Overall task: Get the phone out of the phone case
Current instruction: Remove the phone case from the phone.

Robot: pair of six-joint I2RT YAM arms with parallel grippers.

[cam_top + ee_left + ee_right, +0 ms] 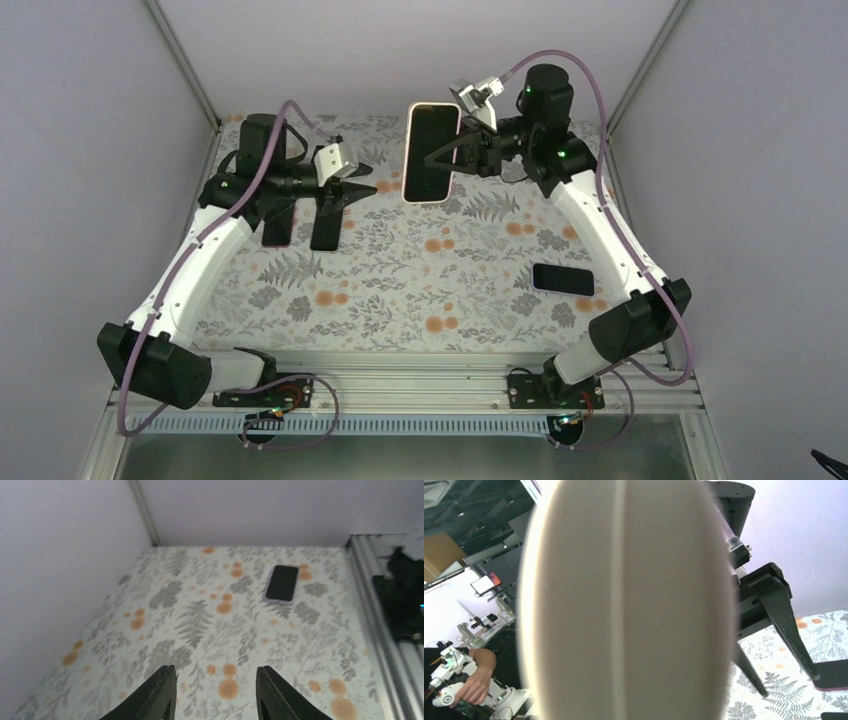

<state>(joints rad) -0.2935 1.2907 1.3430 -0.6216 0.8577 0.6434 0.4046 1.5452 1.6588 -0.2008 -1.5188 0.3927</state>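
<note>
Surface: a cloth printed with grey ferns and orange blooms covers the table and lies flat. Plain pale walls close three sides: left wall, back wall, right wall. They meet at two metal corner posts. An aluminium rail runs along the near edge and carries both my bases.

Left: my left claw hangs above the cloth near the far-left corner, fingers spread, gripping nothing. Its own camera shows only cloth between the fingers. Below it two dark phone-shaped slabs lie side by side, one pink-rimmed, one black. I cannot tell whether they are phones or cases.

Centre: the phone is lifted off the cloth, upright, its dark screen toward the overhead camera. It is seated in its pale phone case. My right claw is clamped on the case at its right-hand edge, one finger across the screen. The case's side edge fills the middle of my right wrist camera, blurred. Past it, a person's hand rests at a bench in an open lab.

Right: a second cased phone lies flat, screen up, toward the cloth's right edge beside my right arm.

Clearance: my left claw's tips stand near the held phone's left edge, not touching. The widest bare cloth is the middle and near half.
</note>
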